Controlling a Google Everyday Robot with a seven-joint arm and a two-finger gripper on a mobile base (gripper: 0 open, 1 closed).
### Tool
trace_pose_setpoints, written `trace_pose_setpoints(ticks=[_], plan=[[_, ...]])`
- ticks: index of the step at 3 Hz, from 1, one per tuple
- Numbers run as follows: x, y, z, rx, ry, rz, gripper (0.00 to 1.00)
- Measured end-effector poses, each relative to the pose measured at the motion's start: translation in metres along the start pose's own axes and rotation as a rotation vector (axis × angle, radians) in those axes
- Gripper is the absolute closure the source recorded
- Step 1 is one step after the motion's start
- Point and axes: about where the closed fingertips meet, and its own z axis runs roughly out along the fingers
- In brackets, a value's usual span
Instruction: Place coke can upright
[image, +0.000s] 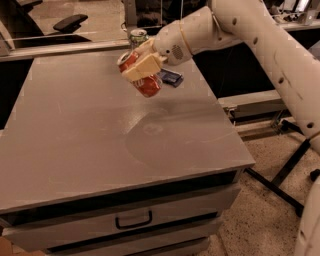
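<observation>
The coke can (145, 82) is red-orange with silver rims. It is tilted, top end up-left, and held in the air above the far middle of the grey table (100, 145). My gripper (141, 65) comes in from the upper right on the white arm and is shut on the can, one tan finger (142, 68) across its side. The can does not touch the tabletop.
A green-and-white can (138, 36) stands upright at the table's far edge, just behind the gripper. A dark blue packet (170, 77) lies flat right of the held can. The table has a drawer with a handle (133, 220) at the front. An office chair (70, 22) is behind.
</observation>
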Motion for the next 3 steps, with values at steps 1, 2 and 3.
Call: trace_pose_setpoints(ticks=[1,2,3], plan=[[-0.0024,0.0061,-0.0158,-0.006,-0.085,-0.021,1.00],[-0.0024,0.0061,-0.0157,-0.006,-0.085,-0.021,1.00],[0.0016,0.0087,-0.0150,0.016,-0.143,0.009,1.00]])
